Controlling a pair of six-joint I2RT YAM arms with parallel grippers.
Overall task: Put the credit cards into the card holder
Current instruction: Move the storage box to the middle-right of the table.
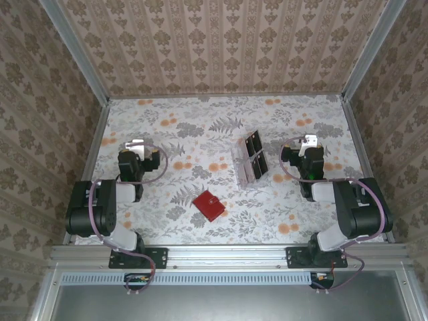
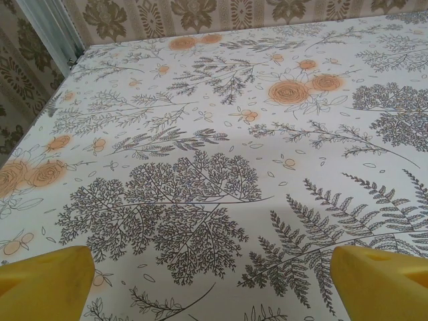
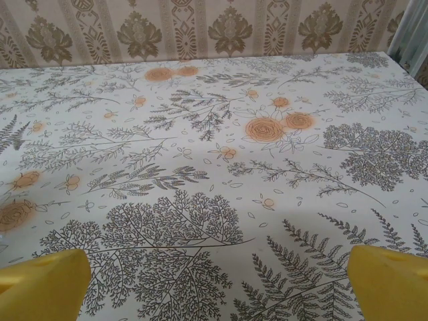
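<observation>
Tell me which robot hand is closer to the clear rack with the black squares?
Right. The right gripper sits just to the right of the clear rack. The left gripper is much farther off on its left side.

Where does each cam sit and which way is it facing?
Top external: above and behind the bases, looking down at the table; both arms, card holder and clear rack in view.
Left wrist: on the left arm, low over the table, facing the back wall; left gripper open, yellow fingertips at the bottom corners.
Right wrist: likewise on the right arm; right gripper open.
Shared: both wrist views show floral table and back wall.
</observation>
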